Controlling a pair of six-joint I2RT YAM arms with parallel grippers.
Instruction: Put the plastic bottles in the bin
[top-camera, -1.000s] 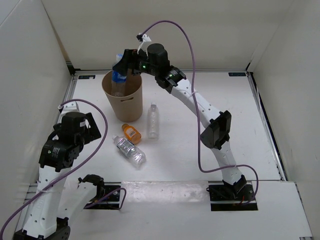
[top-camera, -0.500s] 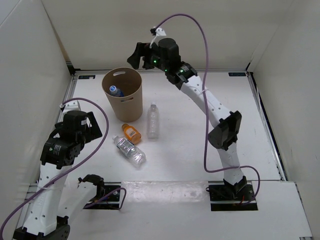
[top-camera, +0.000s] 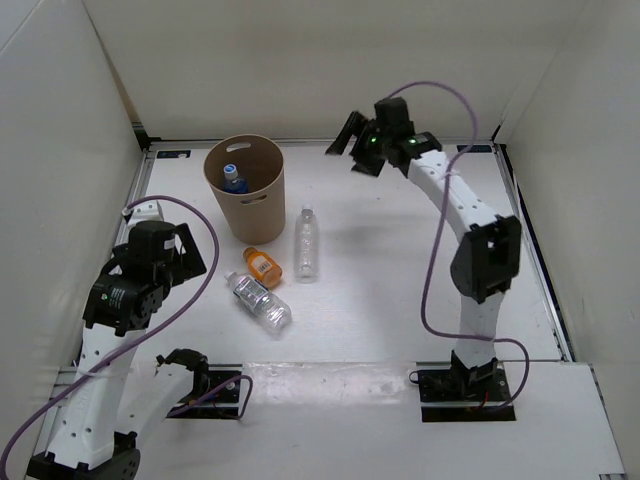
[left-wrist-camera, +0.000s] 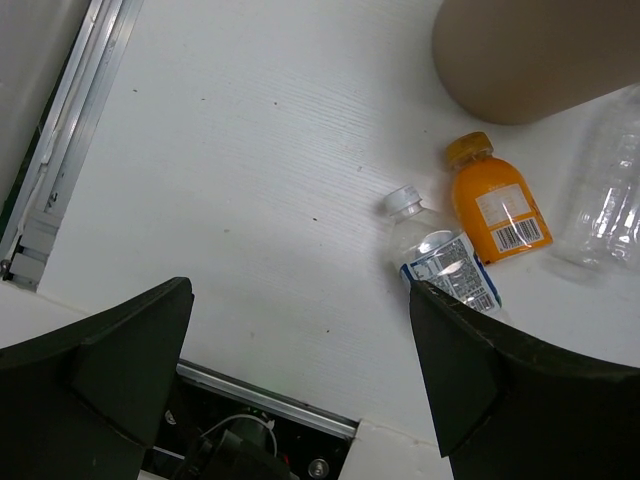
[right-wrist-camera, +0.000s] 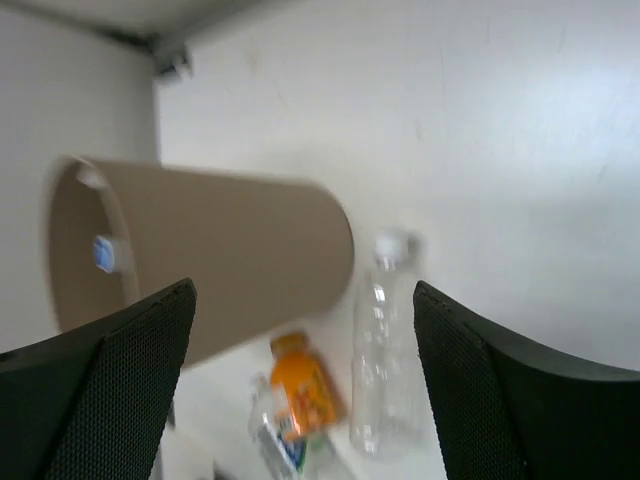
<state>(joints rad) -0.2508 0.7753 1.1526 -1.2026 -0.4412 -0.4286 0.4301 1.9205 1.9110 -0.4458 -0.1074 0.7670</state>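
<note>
Right hand (top-camera: 347, 140) wide open, empty, right of the bin (top-camera: 250, 208); left hand (left-wrist-camera: 300, 340) likewise; three bottles (top-camera: 263, 264) beside it; fourth bottle (top-camera: 232, 179) seemingly inside.

White table (top-camera: 380, 290), matt, faintly grained as seen from the left wrist view. Boxed in by plain white panels: back wall (top-camera: 300, 70), left wall (top-camera: 60, 150), right wall (top-camera: 590, 150). Along the table's left edge, a grey slotted left rail (left-wrist-camera: 62, 130); along the opposite edge, a matching right rail (top-camera: 535, 255). Left bracket (top-camera: 141, 136), black, set in the far left corner where rail meets wall; right bracket (top-camera: 497, 135), also black, in the far right corner. On the table's far edge, two small dark tags, left label (top-camera: 172, 154) and right label (top-camera: 474, 149), print too small to read. Near the front edge, a glossy clear strip (top-camera: 330, 383) lying crosswise, glinting.
</note>
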